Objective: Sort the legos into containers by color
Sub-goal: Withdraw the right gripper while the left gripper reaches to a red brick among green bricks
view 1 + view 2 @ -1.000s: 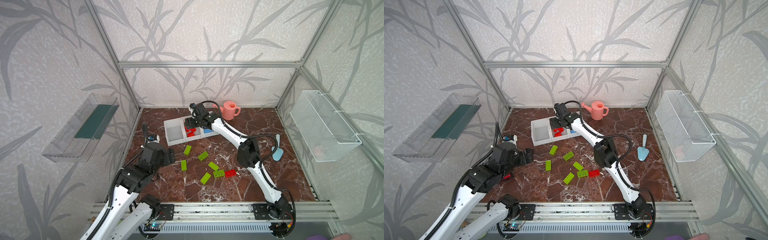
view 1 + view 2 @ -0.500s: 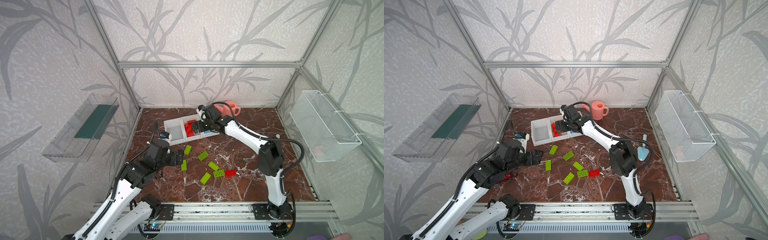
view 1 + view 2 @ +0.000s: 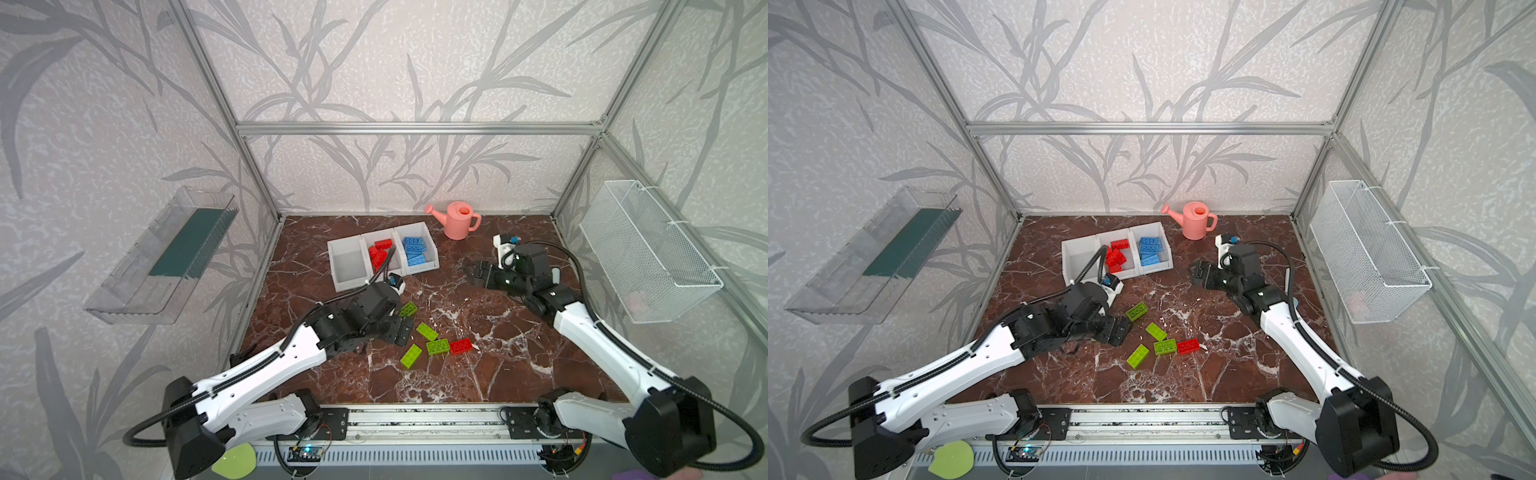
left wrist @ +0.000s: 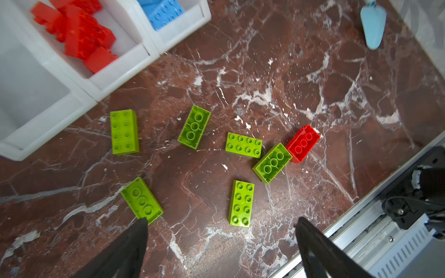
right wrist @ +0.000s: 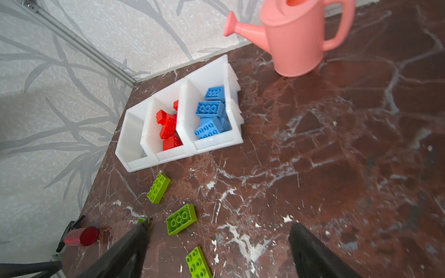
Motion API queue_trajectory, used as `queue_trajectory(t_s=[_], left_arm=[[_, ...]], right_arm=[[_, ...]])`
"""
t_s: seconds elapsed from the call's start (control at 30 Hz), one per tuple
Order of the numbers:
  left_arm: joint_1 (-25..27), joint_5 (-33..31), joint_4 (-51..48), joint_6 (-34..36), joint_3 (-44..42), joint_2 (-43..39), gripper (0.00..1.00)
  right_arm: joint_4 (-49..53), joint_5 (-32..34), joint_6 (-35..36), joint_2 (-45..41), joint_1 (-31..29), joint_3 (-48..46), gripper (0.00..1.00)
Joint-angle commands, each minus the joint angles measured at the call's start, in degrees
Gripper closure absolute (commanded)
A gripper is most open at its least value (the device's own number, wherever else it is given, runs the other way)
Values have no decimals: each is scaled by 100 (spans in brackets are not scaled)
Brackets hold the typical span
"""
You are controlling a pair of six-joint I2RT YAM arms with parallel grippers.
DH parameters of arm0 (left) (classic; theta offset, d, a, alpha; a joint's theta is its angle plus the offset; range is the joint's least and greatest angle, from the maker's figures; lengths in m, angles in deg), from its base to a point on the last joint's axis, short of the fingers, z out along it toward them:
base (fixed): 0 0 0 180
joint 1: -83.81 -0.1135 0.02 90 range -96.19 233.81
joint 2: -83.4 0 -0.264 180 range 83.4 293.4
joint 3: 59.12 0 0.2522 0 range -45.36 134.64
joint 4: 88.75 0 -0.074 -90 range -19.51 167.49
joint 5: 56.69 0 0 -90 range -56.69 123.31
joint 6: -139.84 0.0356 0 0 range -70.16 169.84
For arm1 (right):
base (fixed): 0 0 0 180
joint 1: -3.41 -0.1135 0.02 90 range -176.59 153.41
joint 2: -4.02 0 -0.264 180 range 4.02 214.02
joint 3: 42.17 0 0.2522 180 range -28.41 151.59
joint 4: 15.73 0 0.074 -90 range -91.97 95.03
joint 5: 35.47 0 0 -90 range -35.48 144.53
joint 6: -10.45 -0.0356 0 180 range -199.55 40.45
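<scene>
Our left gripper hangs with its jaws wide apart and nothing between them, well above the six lime green studded plastic bricks scattered mid-frame on the dark red marble-patterned counter. Both fingers end well above the nearest green brick. A second ago this arm sat a little further left in both top views, so it has swung in toward the greens.

Our right gripper, jaws also apart and empty, has pulled back from the three joined white plastic open-top bins to right of centre, near the pink plastic watering can.

The middle bin holds red bricks, the right bin holds blue bricks, and the left bin is bare. We judge the greens come next. One red studded plastic brick is still out on the counter, touching a green one.
</scene>
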Motion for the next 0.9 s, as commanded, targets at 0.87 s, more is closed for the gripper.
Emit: queue_trajectory(t_s=[0.87], left_arm=[[1237,421,1361,1710,1956,4369,7]], right_arm=[[-1172,-719,-1770,-806,1519,-2418,8]])
